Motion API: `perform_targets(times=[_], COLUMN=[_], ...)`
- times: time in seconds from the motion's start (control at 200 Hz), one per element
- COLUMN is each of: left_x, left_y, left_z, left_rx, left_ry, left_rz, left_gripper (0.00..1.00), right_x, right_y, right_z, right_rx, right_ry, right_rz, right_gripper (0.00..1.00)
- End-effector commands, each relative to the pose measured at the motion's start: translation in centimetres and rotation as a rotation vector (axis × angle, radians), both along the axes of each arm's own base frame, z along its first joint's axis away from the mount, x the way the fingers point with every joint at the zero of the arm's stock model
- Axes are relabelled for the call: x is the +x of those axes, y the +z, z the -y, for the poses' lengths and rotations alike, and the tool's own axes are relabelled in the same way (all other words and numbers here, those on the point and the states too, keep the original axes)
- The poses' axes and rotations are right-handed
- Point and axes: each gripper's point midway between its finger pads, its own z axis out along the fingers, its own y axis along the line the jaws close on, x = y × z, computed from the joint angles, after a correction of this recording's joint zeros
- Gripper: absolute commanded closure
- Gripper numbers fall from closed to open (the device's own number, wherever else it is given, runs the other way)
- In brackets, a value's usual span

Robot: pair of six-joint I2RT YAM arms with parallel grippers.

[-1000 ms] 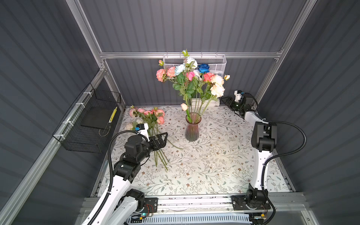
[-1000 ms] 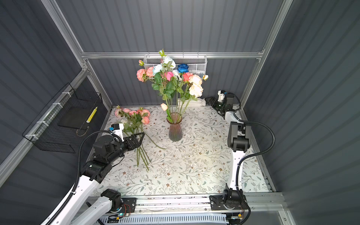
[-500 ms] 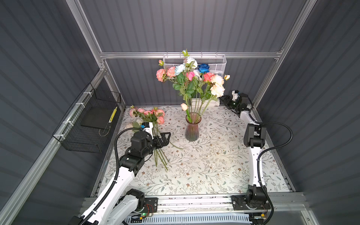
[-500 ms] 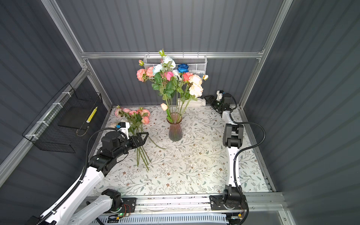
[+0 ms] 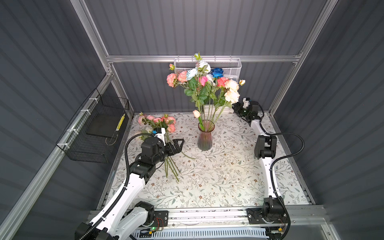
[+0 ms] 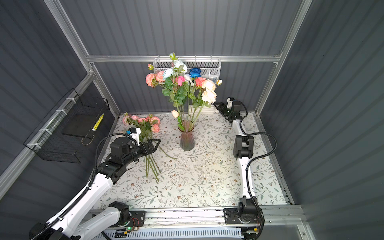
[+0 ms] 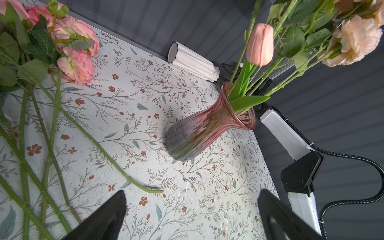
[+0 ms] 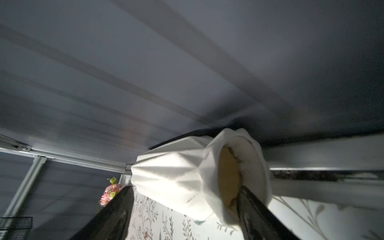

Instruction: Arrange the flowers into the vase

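Note:
A pink glass vase point(image 5: 204, 138) point(image 6: 187, 139) point(image 7: 203, 128) stands mid-table and holds many flowers point(image 5: 203, 83) point(image 6: 180, 83). More pink flowers point(image 5: 158, 122) point(image 6: 145, 122) point(image 7: 74, 66) lie loose at the left, with their stems pointing toward the front. Just above those stems hovers my left gripper point(image 5: 178, 145) point(image 6: 154, 143) point(image 7: 192, 191), open and empty. My right gripper point(image 5: 235, 108) point(image 6: 217, 106) point(image 8: 186, 188) is at the back wall. Its jaws are wide, straddling the open end of a white ribbed vase point(image 5: 207, 108) point(image 7: 193, 62) point(image 8: 176, 174) lying on its side. A gap shows beside one finger.
A black wire basket point(image 5: 93, 128) with a yellow pen hangs on the left wall. A white mesh basket point(image 5: 228, 66) hangs on the back wall behind the blooms. Metal frame rails run along the table's edges, and the right arm stretches along the right side.
My right gripper has moved left along the back wall to the white vase, and its jaws have narrowed. My left gripper has shifted slightly right over the loose stems.

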Motion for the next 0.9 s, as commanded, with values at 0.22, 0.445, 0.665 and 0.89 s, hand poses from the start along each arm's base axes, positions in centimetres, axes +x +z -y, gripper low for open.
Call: perform_targets(times=[0.22,0.445,0.665,0.89], left_x=[0.3,0.3,0.2,0.0], left_y=[1.2,1.1,1.1,1.0], left_z=[0.1,0.0,-0.2,-0.3], left_rx=[0.005,0.021,0.034,0.039], left_ry=[-0.010,-0.010,-0.007,-0.007], left_rz=[0.027,0.024,0.027,0.022], left_gripper=[0.00,0.00,0.00,0.00], right_x=[-2.1,-3.8,-5.5,-7.3], right_y=[3.0,3.1,2.4,2.5], right_z=[-4.9,-6.7,-7.9,-7.4], right_rx=[0.078,0.105,0.070,0.048], right_ry=[0.176,0.242,0.272,0.248], right_rz=[0.073,0.067,0.048,0.057], right_gripper=[0.61,0.60,0.72,0.90])
